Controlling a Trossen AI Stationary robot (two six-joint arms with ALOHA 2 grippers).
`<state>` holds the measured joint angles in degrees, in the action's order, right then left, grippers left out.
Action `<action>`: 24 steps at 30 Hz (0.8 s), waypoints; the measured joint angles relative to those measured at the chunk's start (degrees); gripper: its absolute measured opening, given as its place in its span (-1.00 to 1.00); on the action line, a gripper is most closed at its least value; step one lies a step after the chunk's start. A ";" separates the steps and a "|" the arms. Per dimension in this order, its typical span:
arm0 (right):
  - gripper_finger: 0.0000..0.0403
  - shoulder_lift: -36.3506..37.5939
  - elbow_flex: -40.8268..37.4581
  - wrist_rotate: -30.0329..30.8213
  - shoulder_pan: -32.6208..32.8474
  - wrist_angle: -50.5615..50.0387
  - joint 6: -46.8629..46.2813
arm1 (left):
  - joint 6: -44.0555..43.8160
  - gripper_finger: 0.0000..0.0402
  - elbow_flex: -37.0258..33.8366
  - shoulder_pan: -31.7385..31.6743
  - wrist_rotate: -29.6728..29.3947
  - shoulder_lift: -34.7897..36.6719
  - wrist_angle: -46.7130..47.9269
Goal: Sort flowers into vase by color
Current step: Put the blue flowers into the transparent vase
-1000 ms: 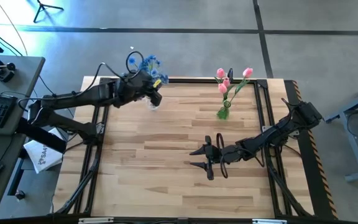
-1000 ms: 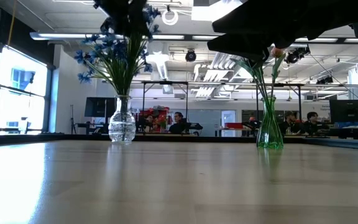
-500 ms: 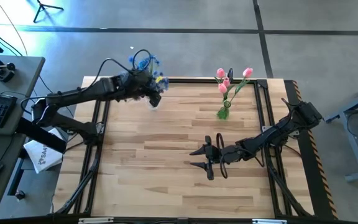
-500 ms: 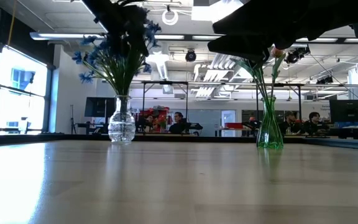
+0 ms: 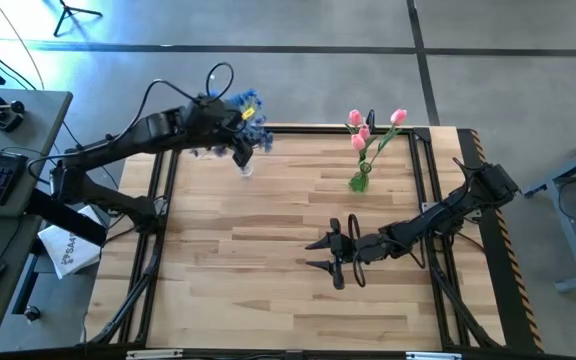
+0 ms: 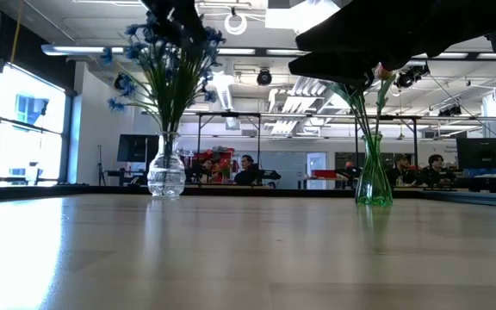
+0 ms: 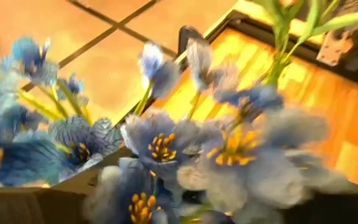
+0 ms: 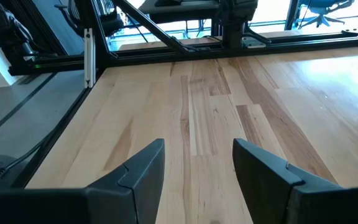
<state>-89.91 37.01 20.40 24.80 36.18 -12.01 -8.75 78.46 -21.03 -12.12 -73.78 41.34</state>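
Up at the far left of the surface (image 5: 268,240), the left claw (image 5: 240,150) hung over the clear vase (image 6: 165,175) of blue flowers (image 6: 164,52); its fingers could not be made out. Pink tulips (image 5: 373,125) stood in the green vase (image 6: 374,181). Mid-surface, the right claw (image 5: 320,254) lay spread apart, empty.

The left arm's pincer (image 5: 240,150) has barely moved, and the cluster of bright blue blossoms on thin green stems (image 5: 251,112) has stayed in about the same place. The clear glass round-bellied vase (image 6: 165,176) has slid slightly left.
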 joint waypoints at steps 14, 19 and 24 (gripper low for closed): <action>-0.09 0.00 0.00 0.00 0.00 -0.39 0.00 | -2.13 -0.32 1.04 4.06 -10.38 -0.15 5.45; -0.09 0.00 0.00 0.00 0.00 -0.37 0.00 | -3.21 -0.74 -1.91 4.66 -11.37 -0.15 5.08; -0.09 0.00 0.00 0.00 0.01 -0.37 -0.04 | -4.66 -0.97 -5.44 4.61 -11.51 -0.22 3.92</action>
<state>-89.91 37.01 20.41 24.80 35.81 -12.05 -13.41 73.02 -16.43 -23.63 -74.00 45.27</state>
